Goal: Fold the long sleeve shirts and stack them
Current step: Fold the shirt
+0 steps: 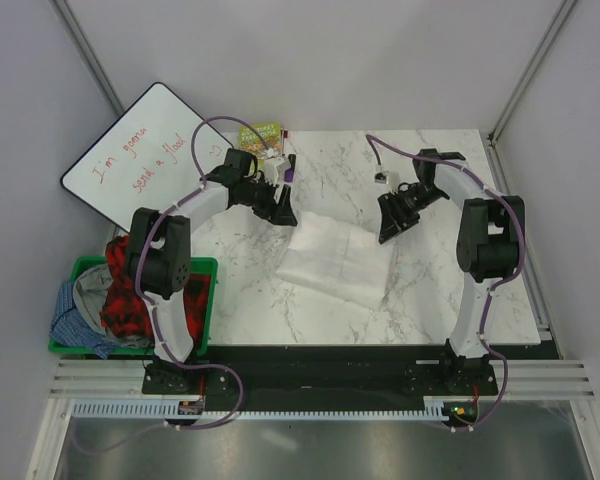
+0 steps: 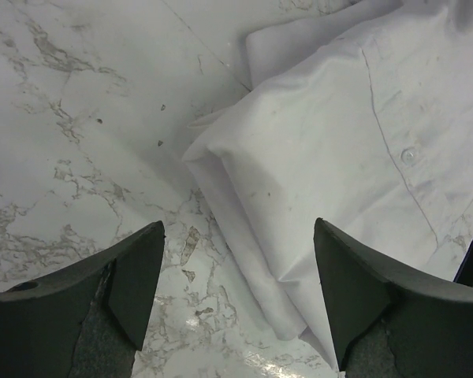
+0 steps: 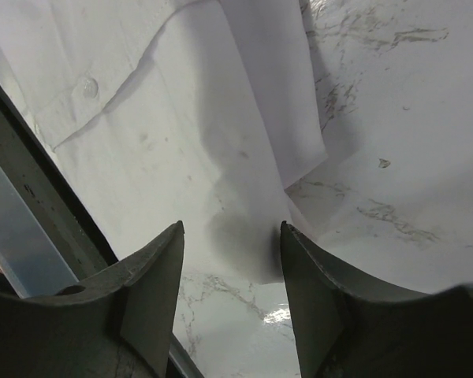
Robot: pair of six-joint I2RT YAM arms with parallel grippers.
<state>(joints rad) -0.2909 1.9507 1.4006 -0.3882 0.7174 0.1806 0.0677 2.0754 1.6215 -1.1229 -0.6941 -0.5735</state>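
A white long sleeve shirt (image 1: 332,258) lies folded in the middle of the marble table. It also shows in the left wrist view (image 2: 355,150), with a button and placket, and in the right wrist view (image 3: 181,118). My left gripper (image 1: 283,213) hovers open and empty over the shirt's far left corner (image 2: 238,295). My right gripper (image 1: 388,232) hovers open and empty over the shirt's far right corner (image 3: 231,260).
A green bin (image 1: 206,268) on the table's near left corner holds more clothes, red plaid and blue. A whiteboard (image 1: 140,155) leans at the back left. A green book (image 1: 261,134) and a small black object lie at the far edge.
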